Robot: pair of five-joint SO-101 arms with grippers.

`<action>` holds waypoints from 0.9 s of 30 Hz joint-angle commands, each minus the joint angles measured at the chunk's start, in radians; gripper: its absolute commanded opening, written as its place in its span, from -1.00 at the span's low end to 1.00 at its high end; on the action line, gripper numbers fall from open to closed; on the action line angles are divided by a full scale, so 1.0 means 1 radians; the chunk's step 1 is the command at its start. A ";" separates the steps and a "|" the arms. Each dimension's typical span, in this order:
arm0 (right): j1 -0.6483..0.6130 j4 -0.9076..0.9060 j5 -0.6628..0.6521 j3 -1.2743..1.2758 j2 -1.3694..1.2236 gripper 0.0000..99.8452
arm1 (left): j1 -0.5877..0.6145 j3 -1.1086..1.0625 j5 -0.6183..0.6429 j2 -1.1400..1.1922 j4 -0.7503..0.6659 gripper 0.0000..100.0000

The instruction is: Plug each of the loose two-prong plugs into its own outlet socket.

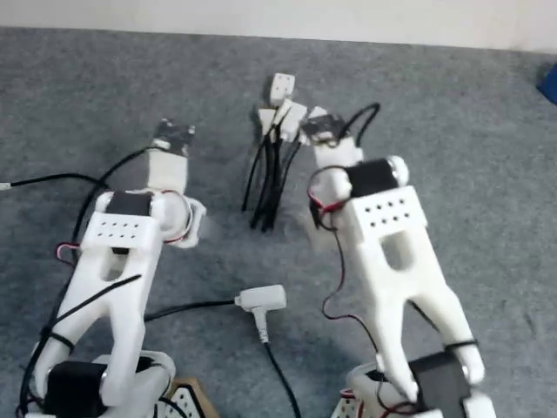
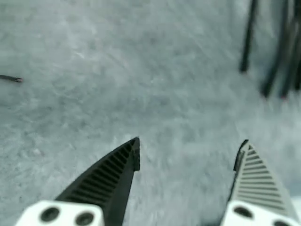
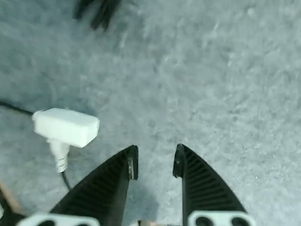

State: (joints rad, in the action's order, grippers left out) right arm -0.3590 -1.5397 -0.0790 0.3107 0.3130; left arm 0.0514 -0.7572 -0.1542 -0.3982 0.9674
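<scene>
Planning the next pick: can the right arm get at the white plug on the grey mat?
Probably yes: the right gripper is open, and the white plug lies beside it with nothing between.

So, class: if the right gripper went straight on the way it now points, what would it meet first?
The right gripper would probably meet bare carpet; the white connector lies beside its line.
</scene>
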 commanded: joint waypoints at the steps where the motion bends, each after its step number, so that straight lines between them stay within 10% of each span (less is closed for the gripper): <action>1: 0.041 0.143 -0.055 0.193 0.134 -0.73 | -0.071 0.059 -0.127 -0.015 0.169 -0.35; 10: 0.045 0.423 -0.098 0.657 0.332 -0.73 | -0.335 -0.082 -0.445 -0.007 0.222 -0.36; 27: 0.107 0.463 -0.014 0.740 0.415 -0.73 | -0.481 -0.122 -0.574 -0.005 0.150 -0.50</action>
State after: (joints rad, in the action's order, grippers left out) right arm -0.2992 -1.1101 -0.1020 1.0472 0.7027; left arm -0.3705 -0.8830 -0.6974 -0.3997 1.1316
